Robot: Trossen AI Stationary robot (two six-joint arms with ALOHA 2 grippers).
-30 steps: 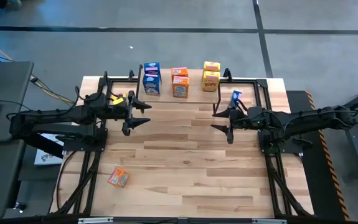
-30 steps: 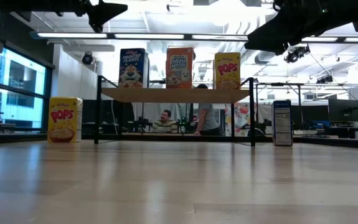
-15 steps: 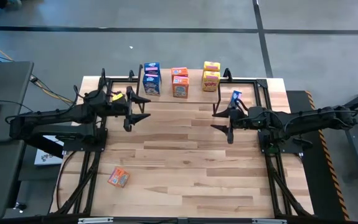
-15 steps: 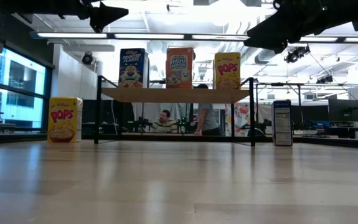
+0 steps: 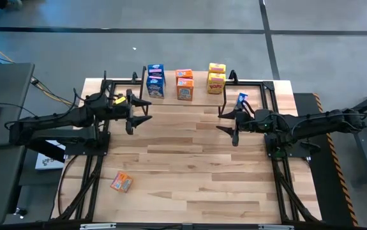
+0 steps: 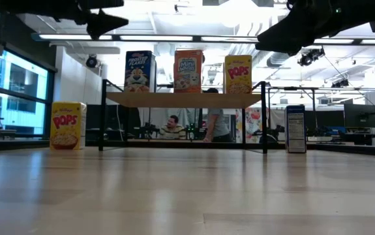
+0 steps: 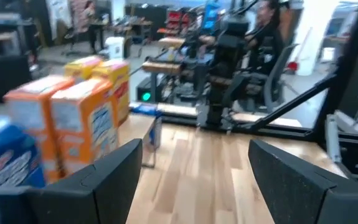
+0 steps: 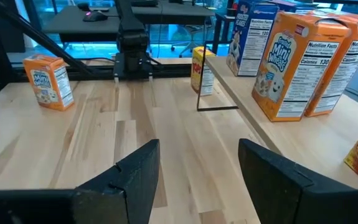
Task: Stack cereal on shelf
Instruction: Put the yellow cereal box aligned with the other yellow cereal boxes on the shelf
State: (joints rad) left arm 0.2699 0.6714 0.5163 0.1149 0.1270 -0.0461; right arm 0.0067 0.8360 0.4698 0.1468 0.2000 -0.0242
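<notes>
now | left hand (image 5: 143, 112) spread, empty, near shelf's (image 6: 184, 99) left end | right hand (image 5: 228, 120) parted, empty, near its right end | shelf: blue, orange, yellow cereal boxes (image 5: 184, 85) | high view only: orange box (image 5: 121, 182) standing on counter (image 5: 189, 172) | low view: yellow box (image 6: 68, 125), blue box (image 6: 295, 128) beside shelf, people behind

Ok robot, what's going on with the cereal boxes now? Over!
Left gripper open, empty, above the table by the shelf. Right gripper open, empty. Blue, orange, yellow boxes on shelf; one orange box standing on the table, nothing blocking.
</notes>
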